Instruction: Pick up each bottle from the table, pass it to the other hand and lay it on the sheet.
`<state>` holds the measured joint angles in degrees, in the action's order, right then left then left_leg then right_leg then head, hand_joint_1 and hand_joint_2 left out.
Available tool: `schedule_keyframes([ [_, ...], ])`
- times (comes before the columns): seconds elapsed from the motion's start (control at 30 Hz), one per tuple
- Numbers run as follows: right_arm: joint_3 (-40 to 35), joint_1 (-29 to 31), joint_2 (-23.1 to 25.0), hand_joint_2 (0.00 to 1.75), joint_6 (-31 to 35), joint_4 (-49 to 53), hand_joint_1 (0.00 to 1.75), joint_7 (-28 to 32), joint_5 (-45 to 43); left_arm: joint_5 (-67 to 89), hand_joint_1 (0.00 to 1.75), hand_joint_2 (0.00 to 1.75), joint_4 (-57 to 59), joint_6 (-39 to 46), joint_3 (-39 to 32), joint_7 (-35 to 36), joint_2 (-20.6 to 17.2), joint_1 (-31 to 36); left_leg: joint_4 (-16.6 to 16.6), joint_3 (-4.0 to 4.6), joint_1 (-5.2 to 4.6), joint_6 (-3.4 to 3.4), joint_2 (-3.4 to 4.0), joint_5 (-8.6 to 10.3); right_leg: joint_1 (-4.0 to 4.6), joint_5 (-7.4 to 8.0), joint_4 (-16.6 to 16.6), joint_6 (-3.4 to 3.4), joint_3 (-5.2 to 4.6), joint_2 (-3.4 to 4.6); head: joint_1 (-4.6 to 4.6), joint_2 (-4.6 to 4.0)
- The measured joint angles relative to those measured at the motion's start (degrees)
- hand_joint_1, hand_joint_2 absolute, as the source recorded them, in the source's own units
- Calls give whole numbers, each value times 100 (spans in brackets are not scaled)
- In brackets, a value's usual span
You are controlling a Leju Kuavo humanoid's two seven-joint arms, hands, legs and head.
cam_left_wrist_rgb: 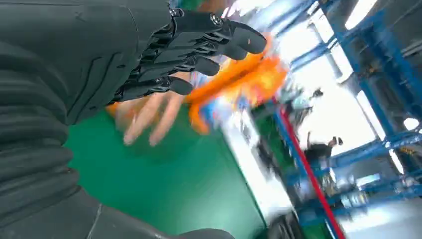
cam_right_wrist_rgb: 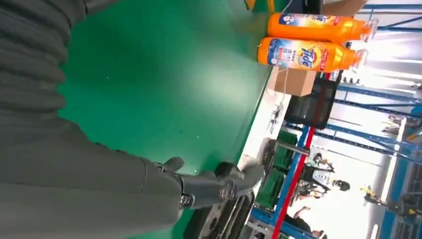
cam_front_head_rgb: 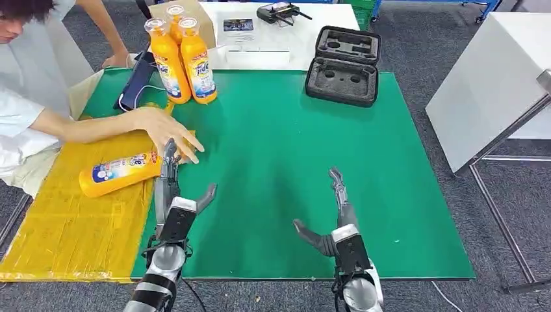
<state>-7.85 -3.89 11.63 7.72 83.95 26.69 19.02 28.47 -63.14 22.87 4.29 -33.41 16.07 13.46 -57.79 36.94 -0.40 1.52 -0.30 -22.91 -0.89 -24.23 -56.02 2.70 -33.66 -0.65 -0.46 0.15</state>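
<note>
- Nearest the robot, the right hand (cam_front_head_rgb: 325, 218) hovers over the green mat (cam_front_head_rgb: 279, 162) with fingers spread, holding nothing.
- The left hand (cam_front_head_rgb: 174, 195) is likewise spread and empty, its fingertips (cam_front_head_rgb: 170, 151) reaching toward the neck end of the lying bottle (cam_front_head_rgb: 120, 173).
- That bottle lies on its side on the yellow sheet (cam_front_head_rgb: 71, 227), so one placing looks finished; a person's hand (cam_front_head_rgb: 167, 132) rests just beside it, over the robot's fingertips.
- Judged from this, the step in hand is between bottles: the next move calls for drawing the left hand clear of the person and reaching for an upright bottle.
- Farther back, three standing bottles (cam_front_head_rgb: 182, 58) cluster together on the mat, caps on.
- Beyond, a black foam-lined case (cam_front_head_rgb: 343, 65) lies open, its shaped hollows holding nothing I can make out.
</note>
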Motion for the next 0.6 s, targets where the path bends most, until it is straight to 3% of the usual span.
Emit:
schedule_keyframes([
  [0.07,152,-131,63,175,4,120,0,11,11,-734,0,175,-72,-1130,87,264,59,-197,0,-1,-1,0,0,-1,-1,-1,0,0,4,0,0,0],
  [0.17,411,-321,149,175,-44,249,0,59,46,-1144,0,175,-173,-1844,251,437,103,-495,0,6,-3,0,0,-3,-4,-2,1,1,-2,1,2,0],
  [0.6,867,-540,437,175,-162,520,0,188,240,-1695,0,175,-219,-2418,256,666,105,-688,1,0,1,-3,0,-4,1,-5,0,-1,1,1,0,0],
])
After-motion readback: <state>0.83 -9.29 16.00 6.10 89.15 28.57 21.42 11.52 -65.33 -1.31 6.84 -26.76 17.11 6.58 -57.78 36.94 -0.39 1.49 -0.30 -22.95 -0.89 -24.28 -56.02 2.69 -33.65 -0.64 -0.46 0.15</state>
